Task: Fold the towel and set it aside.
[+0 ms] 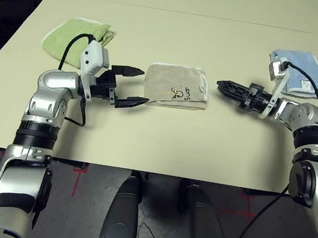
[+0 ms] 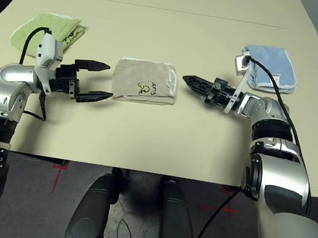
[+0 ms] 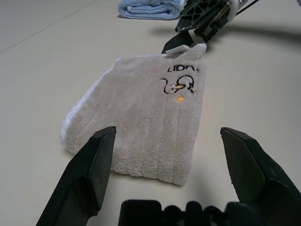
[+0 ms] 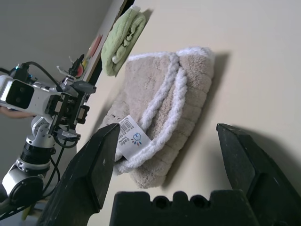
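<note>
The towel (image 1: 176, 86) lies folded into a beige rectangle at the middle of the table, with a small embroidered mark on top and white edging along its folded side (image 4: 160, 103). A white tag (image 4: 129, 136) sticks out at one corner. Just left of it, my left gripper (image 1: 143, 85) is open, fingertips a short way from the towel's left edge (image 3: 150, 127) and holding nothing. My right gripper (image 1: 220, 83) points at the towel's right edge from a small distance. Its fingers (image 4: 101, 150) are spread wide in the right wrist view, open and empty.
A lime-green folded towel (image 1: 79, 36) lies at the back left behind my left arm. A light blue folded towel (image 1: 298, 69) lies at the back right behind my right wrist. The table's front edge (image 1: 158, 171) runs close below both arms. Dark floor lies beyond the left edge.
</note>
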